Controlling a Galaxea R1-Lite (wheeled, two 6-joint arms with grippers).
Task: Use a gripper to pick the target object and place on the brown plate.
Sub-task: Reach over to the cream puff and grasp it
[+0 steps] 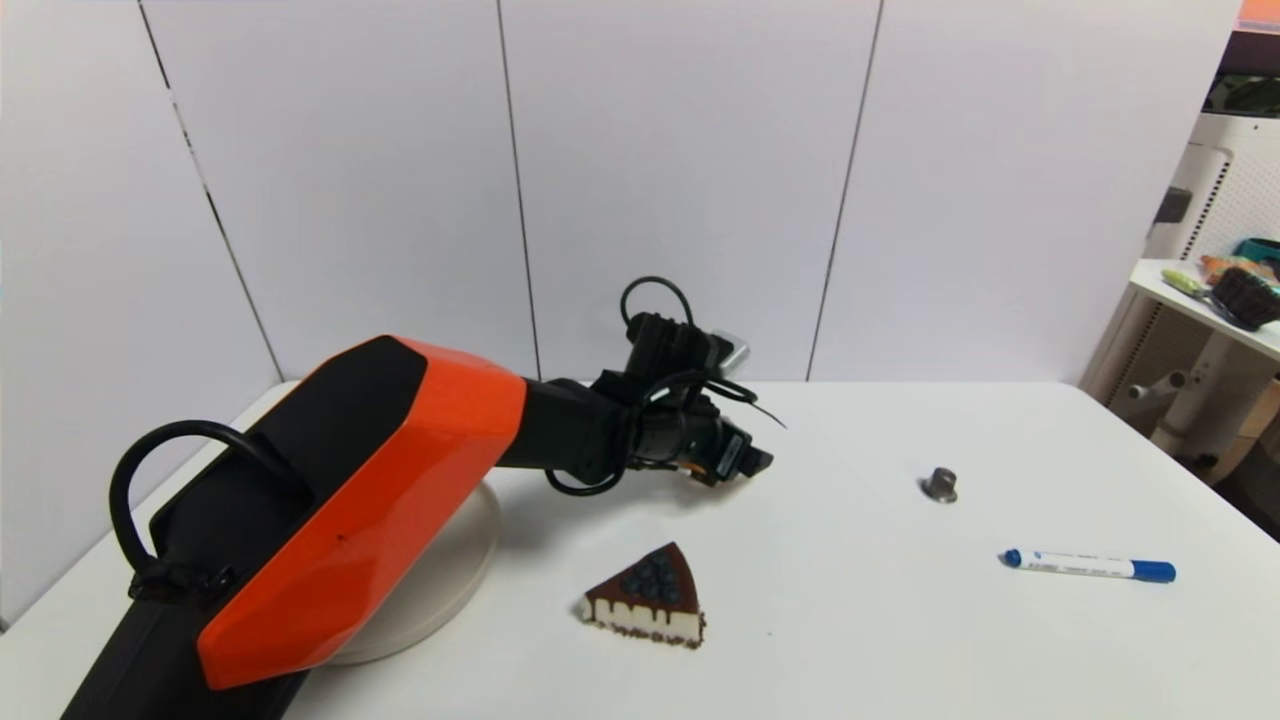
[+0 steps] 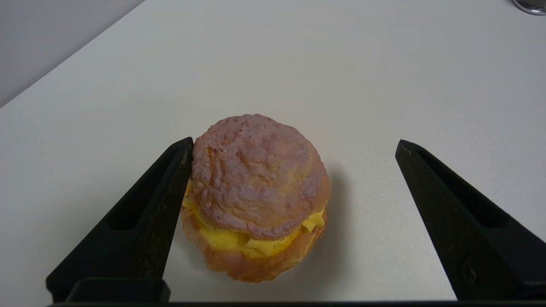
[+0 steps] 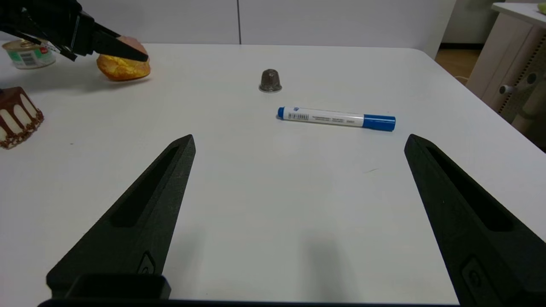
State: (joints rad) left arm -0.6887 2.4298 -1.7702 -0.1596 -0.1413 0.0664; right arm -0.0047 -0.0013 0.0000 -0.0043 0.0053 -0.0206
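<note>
Here the open left gripper (image 2: 294, 145) straddles the unlabelled cream puff (image 2: 256, 196).

Cream puff (image 2: 256, 196) — rough, matt crust; tool (image 2: 294, 147) fingers matt black plastic; table (image 2: 384, 64) smooth.

cream puff (image 2: 256, 196): pinkish crust, golden-orange bun, yellow filling
cake slice (image 1: 648, 598): chocolate brown, white drip-patterned side, dark berries
marker (image 1: 1090, 566), right of the cake slice: white, blue ends
plate (image 1: 455, 570): apparently beige
left arm (image 1: 350, 500): orange and black
</note>
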